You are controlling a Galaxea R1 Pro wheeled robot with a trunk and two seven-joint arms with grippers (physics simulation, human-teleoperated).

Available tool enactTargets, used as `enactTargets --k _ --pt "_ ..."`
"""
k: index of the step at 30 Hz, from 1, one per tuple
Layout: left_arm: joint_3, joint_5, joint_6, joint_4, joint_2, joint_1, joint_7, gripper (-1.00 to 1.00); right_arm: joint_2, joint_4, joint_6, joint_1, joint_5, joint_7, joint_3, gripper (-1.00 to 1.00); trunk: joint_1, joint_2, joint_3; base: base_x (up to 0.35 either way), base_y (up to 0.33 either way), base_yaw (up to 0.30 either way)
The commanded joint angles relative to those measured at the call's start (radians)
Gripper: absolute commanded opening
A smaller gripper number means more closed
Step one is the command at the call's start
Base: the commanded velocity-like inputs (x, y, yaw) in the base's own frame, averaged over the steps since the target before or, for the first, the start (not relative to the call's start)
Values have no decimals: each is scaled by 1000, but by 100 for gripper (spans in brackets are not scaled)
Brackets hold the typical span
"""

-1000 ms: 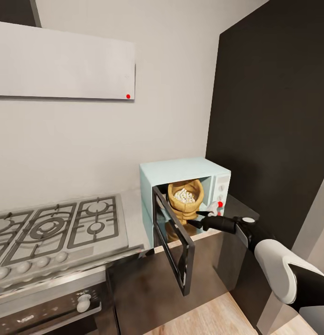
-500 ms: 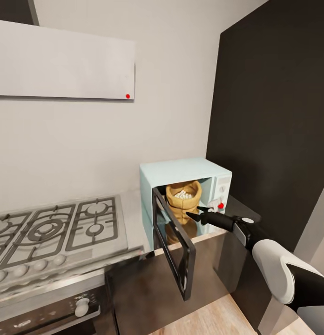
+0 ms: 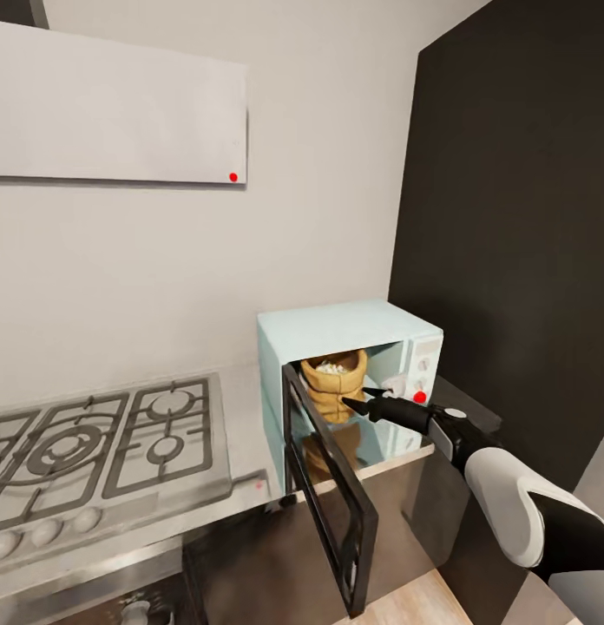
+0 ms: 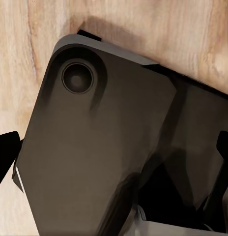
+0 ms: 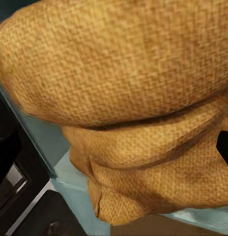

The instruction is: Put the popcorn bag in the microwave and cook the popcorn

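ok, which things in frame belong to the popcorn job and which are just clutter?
Job:
- popcorn bag, inside the microwave
- popcorn, in the bag's mouth
- microwave door, hanging open
- countertop
- right gripper, tips by the bag

Bystanders:
- gas hob
- white wall panel with a red dot
- dark tall panel

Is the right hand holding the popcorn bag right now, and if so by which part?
Cannot be told. The right hand is at the side of the popcorn bag inside the microwave, but no view shows its fingers closed on the cloth.

Popcorn bag (image 3: 334,387) upright inside microwave (image 3: 354,330)
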Motion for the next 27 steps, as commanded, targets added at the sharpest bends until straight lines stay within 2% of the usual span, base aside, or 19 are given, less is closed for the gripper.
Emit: enactTargets --k 1,11,12,15,22,27 --pt "1 4 -1 -2 0 0 0 100 0 5 -9 -1 12 3 -7 100 0 -1 -1 200 0 0" --pt "1 3 -1 -2 0 0 0 100 2 13 -9 -1 12 1 -6 100 0 -1 -1 200 0 0" --pt "2 3 -1 -2 0 0 0 100 29 13 -9 -1 11 -15 -7 100 0 -1 -1 197 0 0" --pt "1 3 -1 -2 0 0 0 100 36 13 -9 -1 13 -11 -7 100 0 -1 -1 103 0 0" --pt "3 2 -3 -2 0 0 -4 100 33 13 -9 -1 20 16 -6 100 0 -1 -1 -5 0 0" --pt "5 3 -4 -2 -1 0 0 100 28 13 -9 -1 20 21 -6 100 0 -1 -1 -264 0 0"
